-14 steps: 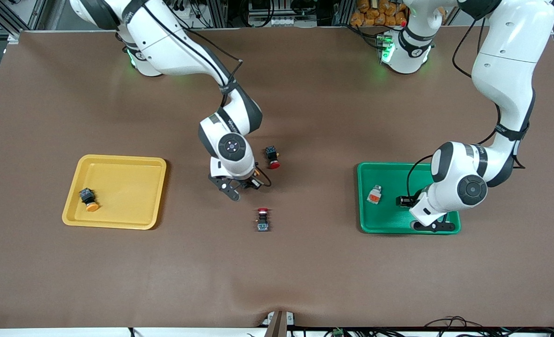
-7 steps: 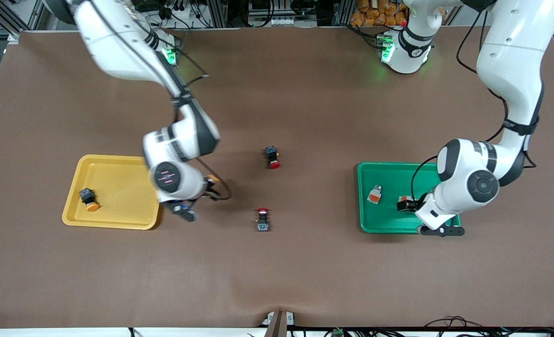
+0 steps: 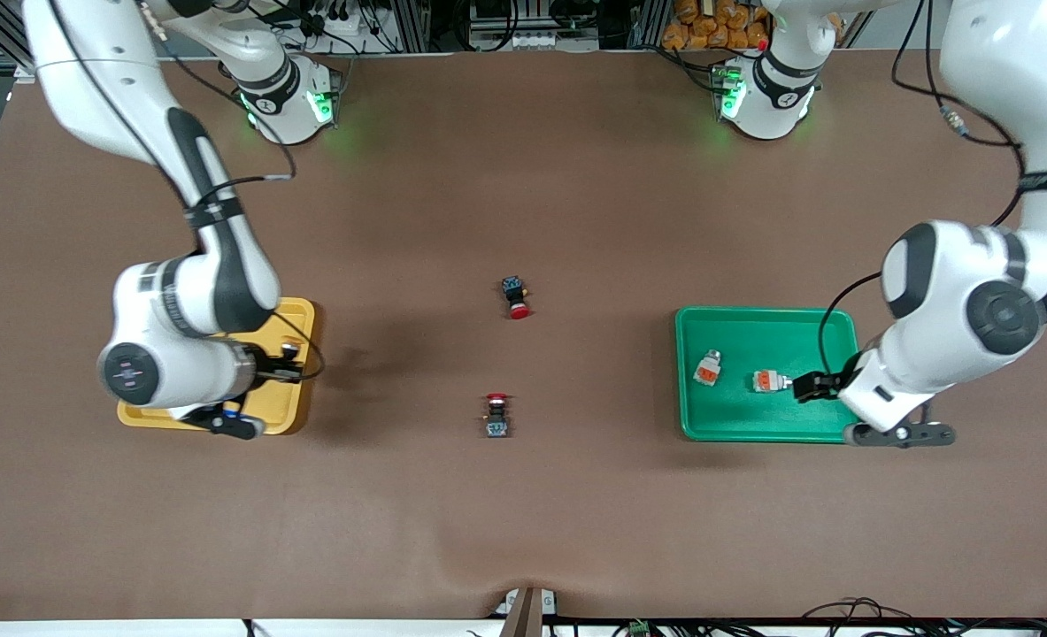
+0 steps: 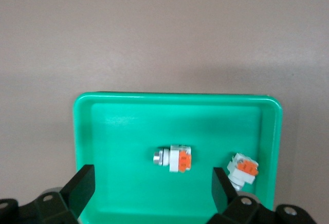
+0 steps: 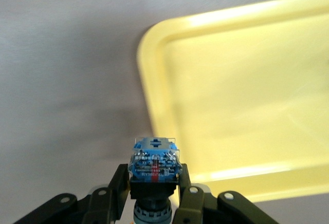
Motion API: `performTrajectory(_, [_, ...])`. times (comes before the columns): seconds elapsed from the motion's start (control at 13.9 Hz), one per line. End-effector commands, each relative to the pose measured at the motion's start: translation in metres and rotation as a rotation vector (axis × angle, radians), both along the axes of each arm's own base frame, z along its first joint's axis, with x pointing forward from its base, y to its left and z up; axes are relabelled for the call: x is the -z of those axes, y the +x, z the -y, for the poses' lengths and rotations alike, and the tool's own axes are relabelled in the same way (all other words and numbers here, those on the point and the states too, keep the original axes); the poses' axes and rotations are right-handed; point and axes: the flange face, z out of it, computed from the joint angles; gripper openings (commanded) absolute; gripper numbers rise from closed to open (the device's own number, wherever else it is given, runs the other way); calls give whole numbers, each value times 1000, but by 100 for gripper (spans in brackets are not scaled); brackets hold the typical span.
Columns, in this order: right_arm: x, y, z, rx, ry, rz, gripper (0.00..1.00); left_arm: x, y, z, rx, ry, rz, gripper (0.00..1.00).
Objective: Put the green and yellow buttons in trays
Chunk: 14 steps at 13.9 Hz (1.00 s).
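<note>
The green tray [image 3: 753,323] holds two white-grey buttons with orange blocks [image 3: 707,367] [image 3: 766,381]. My left gripper [image 3: 813,387] is open and empty, over the tray's end toward the left arm's side, just clear of the nearer button. In the left wrist view my left gripper [image 4: 151,183] hangs over the tray [image 4: 128,131] with both buttons [image 4: 174,159] [image 4: 241,168] lying in it. My right gripper [image 3: 277,361] is over the yellow tray's [image 3: 297,317] rim. It [image 5: 153,175] is shut on a black-bodied button [image 5: 154,162]. The button's cap is hidden.
Two black-bodied buttons with red caps lie on the brown mat mid-table, one [image 3: 514,296] farther from the front camera, one [image 3: 496,416] nearer. The right arm covers most of the yellow tray [image 5: 247,95] in the front view.
My right arm has carried its button from mid-table to over the yellow tray. My left gripper has let go of the second white-grey button in the green tray and drawn back.
</note>
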Motion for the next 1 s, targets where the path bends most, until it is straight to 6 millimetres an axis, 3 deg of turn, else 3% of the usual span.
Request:
performTrajectory(0.0, [-9, -11, 44, -95, 72, 8, 0, -53, -19, 5, 14, 26, 1, 100])
performTrajectory(0.14, [-8, -14, 68, -120, 90, 10, 0, -95, -40, 9, 16, 47, -17, 100])
performTrajectory(0.22, [-8, -14, 74, -135, 92, 12, 15, -117, -51, 10, 16, 55, -20, 100])
performTrajectory(0.29, [-10, -13, 76, -152, 96, 18, 86, -135, -62, 12, 18, 64, -21, 100])
performTrajectory(0.36, [-13, -11, 76, -155, 95, 36, 100, -150, -73, 14, 19, 74, -29, 100])
performTrajectory(0.57, [-59, -15, 84, -184, 70, 110, 100, -187, -104, 31, 38, 83, -43, 100])
performTrajectory(0.93, [-102, -71, 104, -258, 46, 254, 100, -235, -135, 20, 55, 87, -18, 100])
